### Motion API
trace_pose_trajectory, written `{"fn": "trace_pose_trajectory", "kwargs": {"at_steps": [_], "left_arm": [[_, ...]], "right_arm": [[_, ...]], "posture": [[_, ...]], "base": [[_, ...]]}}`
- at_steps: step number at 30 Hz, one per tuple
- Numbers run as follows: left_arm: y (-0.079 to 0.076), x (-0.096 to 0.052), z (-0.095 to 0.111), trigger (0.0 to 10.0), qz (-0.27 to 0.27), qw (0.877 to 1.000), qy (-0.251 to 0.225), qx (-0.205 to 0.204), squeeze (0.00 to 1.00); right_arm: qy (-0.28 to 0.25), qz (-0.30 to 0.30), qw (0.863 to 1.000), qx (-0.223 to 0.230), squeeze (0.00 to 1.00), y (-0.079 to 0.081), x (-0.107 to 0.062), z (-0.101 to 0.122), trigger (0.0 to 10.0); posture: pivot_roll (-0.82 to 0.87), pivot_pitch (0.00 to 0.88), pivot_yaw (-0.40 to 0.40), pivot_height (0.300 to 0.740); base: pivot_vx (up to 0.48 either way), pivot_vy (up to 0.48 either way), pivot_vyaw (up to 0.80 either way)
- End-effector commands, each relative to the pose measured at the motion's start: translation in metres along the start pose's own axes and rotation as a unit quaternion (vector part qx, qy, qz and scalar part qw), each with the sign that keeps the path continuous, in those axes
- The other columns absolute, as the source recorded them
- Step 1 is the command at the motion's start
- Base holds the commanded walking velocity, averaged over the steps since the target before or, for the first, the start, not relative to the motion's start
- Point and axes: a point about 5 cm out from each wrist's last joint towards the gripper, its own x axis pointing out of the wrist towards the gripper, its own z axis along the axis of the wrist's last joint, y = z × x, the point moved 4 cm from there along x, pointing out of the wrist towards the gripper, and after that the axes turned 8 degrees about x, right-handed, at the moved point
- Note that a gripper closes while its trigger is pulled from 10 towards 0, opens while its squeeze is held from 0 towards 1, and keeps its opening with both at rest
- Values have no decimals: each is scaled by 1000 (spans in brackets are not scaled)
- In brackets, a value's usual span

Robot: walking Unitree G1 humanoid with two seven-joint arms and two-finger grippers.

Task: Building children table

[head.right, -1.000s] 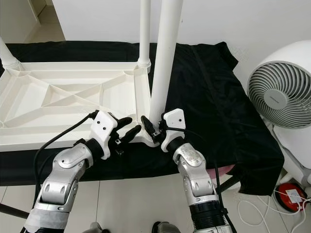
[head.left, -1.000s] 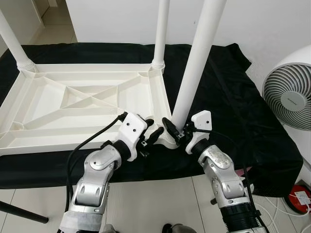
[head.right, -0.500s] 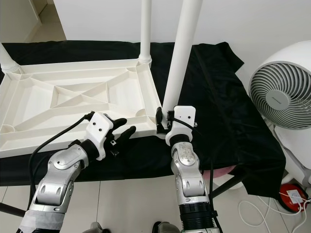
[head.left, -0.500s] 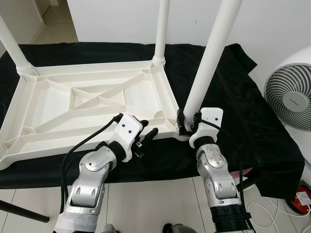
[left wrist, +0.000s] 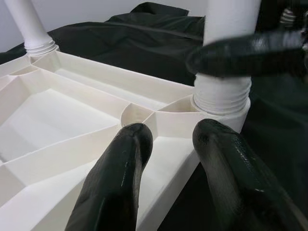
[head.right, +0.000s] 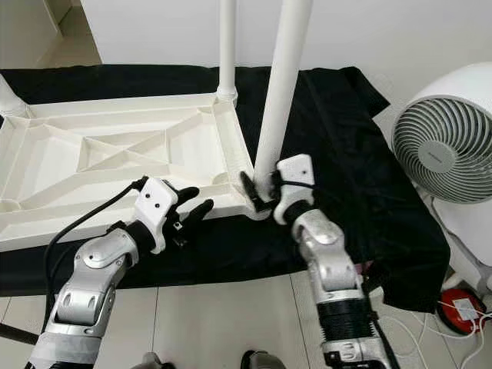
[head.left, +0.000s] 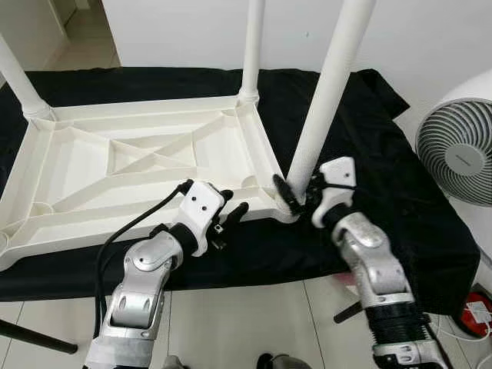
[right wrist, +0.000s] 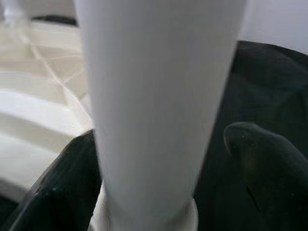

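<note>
The white children's table (head.left: 92,165) lies upside down on a black cloth (head.left: 369,131). Three white legs stand up from its corners. My right gripper (head.left: 298,192) is open around the near right leg (head.left: 330,84), just above its threaded socket (left wrist: 221,94); its fingers (right wrist: 269,163) flank the leg (right wrist: 154,96). My left gripper (head.left: 233,203) is open and hovers over the table's front rim (left wrist: 159,159), a little left of that socket, holding nothing.
A white fan (head.left: 457,154) stands at the right, close to my right arm. A red object (head.right: 461,307) with cables lies on the tiled floor below it. The far right leg (head.left: 252,46) and the far left leg (head.left: 15,77) rise at the back.
My right wrist has rolled around the leg's base and its arm has swung out to the right. The table has shifted slightly. My left gripper has stayed open in nearly the same place.
</note>
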Motion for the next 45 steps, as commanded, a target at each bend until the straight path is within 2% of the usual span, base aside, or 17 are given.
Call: {"fn": "trace_pose_trajectory", "kwargs": {"at_steps": [1,4,5,7,8,11,20,21,23,24,28,30,34,38,42,43,45], "left_arm": [[2,-1,-5,10000,36,999,11,2,0],[-4,1,-4,10000,24,1000,8,3,0],[-5,1,-4,10000,23,1000,7,2,0],[-6,1,-3,10000,22,1000,6,1,0],[-7,2,-3,10000,21,1000,5,1,0],[-9,4,-3,10000,19,1000,4,0,0],[-11,4,-5,10000,19,1000,5,-3,0],[-12,4,-5,10000,19,1000,6,-4,0],[-12,4,-5,10000,20,1000,6,-6,0],[-12,4,-5,10000,21,1000,6,-8,0],[-13,3,-5,10000,23,1000,6,-11,0],[-12,3,-4,10000,26,1000,5,-13,0],[-11,3,-4,10000,29,999,6,-13,0],[-8,3,-5,10000,33,999,7,-14,0],[-9,4,-5,10000,30,999,6,-14,0],[-11,5,-4,10000,27,1000,4,-13,0],[-11,5,-4,10000,26,1000,3,-12,0]], "right_arm": [[14,33,999,-21,0,-2,0,-4,10000],[46,78,996,-26,0,-4,0,-12,10000],[51,96,994,-25,0,-3,-1,-15,5176],[54,111,992,-24,0,-2,-1,-16,5176],[59,129,990,-21,0,1,0,-18,0],[76,165,983,-22,0,7,2,-27,0],[71,178,981,-24,0,6,7,-30,0],[69,167,983,-24,0,4,7,-30,4667],[68,161,984,-25,0,2,7,-30,4667],[63,150,987,-16,0,2,7,-29,10000],[52,124,991,-1,0,2,9,-28,10000],[47,72,996,13,0,2,12,-29,10000],[39,21,999,28,0,4,13,-29,10000],[45,-112,988,92,0,10,9,-36,10000],[40,-141,987,63,0,22,6,-36,10000],[40,-179,981,65,0,27,2,-38,10000],[38,-191,979,66,0,33,1,-38,10000]], "posture": [[-120,82,-13,740],[-120,81,-13,740],[-120,81,-13,740],[-120,81,-13,740],[-116,78,-14,740],[-116,78,-14,740],[-101,83,-24,740],[-99,85,-23,740],[-99,85,-23,740],[-98,87,-22,740],[-97,91,-21,740],[-96,94,-22,740],[-97,93,-22,740],[-105,93,-20,740],[-105,93,-20,740],[-112,90,-23,740],[-112,90,-23,740]], "base": [[0,0,0],[0,0,0],[0,0,0],[0,0,0],[0,0,0],[0,0,0],[0,0,0],[0,0,0],[0,0,0],[0,0,0],[0,0,0],[0,0,0],[0,0,0],[0,0,0],[0,0,0],[0,0,0],[0,0,0]]}}
